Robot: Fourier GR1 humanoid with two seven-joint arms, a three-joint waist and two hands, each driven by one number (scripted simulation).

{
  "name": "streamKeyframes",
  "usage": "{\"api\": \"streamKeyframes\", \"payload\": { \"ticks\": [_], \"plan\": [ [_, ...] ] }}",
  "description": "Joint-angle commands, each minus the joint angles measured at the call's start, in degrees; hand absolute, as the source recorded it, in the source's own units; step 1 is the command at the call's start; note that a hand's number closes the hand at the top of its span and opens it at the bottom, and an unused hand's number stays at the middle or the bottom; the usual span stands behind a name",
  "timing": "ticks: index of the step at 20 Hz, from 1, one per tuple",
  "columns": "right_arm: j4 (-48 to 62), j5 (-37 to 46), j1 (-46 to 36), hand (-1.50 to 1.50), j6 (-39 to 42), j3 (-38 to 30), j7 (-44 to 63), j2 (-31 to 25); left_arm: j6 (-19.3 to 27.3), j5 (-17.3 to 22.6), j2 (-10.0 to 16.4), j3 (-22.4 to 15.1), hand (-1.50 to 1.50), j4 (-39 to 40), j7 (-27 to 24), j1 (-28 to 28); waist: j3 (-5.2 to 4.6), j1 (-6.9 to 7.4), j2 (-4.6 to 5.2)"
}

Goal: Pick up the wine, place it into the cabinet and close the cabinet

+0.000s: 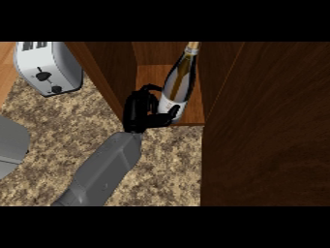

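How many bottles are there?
1. The wine bottle is inside the open cabinet, with a black hand curled round its bottom. The big door may hide others.

The speckled stone counter (160, 160) is carrying 1 white toaster (46, 68) and 1 dark wooden cabinet (275, 121); the toaster is sitting left of the cabinet, where a black hand is holding the tilted wine bottle (180, 80).

A kitchen: toaster (47, 68), speckled stone counter (160, 164), wooden cabinet (275, 121).
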Motion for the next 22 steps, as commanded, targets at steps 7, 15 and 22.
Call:
{"api": "streamKeyframes", "payload": {
  "ticks": [7, 15, 22],
  "plan": [
    [0.32, -1.92, -1.52, -1.50, 0.24, -1.33, 1.25, -1.25, -5.33, 3.65, 0.25, 4.65, 1.50, 10.55, 0.48, -10.32, 0.01, 0.04, 0.07],
    [3.33, 2.10, 1.66, -1.50, 1.41, 2.42, -4.49, 1.68, -1.88, 8.09, 0.00, -0.25, 1.50, 12.66, -1.96, -9.25, 0.01, -1.14, 0.33],
    [2.48, 1.02, 0.28, -1.50, 1.55, 1.15, -3.51, 0.34, 0.35, 9.80, 0.00, -1.42, 1.50, 14.85, 0.95, -11.68, -0.01, -1.95, 0.51]
  ]
}}
